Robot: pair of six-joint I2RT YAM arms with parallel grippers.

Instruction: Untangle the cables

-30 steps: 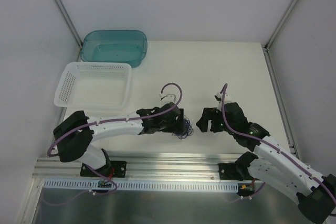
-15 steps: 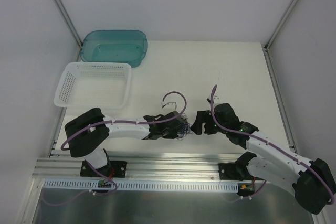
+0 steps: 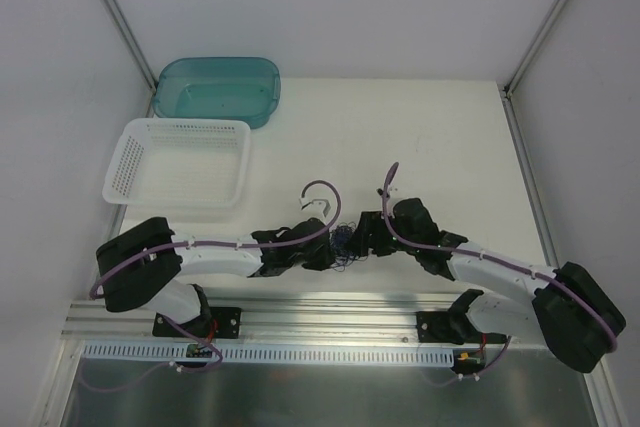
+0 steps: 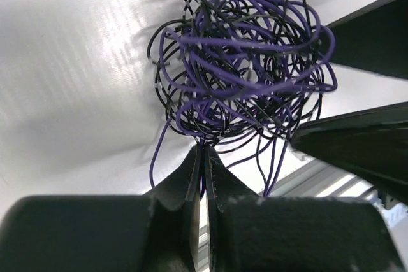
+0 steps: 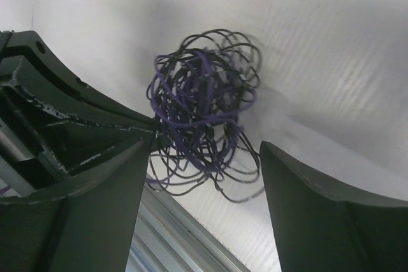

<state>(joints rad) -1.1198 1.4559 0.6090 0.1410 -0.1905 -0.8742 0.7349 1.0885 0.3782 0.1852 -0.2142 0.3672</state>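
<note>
Left wrist view: left fingers (image 4: 182, 186) are pressed together, pinching a few strands at the near edge of the cables (image 4: 242, 62). The cables form one tight purple-and-black ball over the white desk (image 4: 70, 62); can't tell if it touches. Right wrist view: right fingers (image 5: 319, 214) are spread wide and grip nothing. The cables sit just off their tips, centred on the gap. Top external: the cables are near the desk's front edge, between both wrists.
</note>
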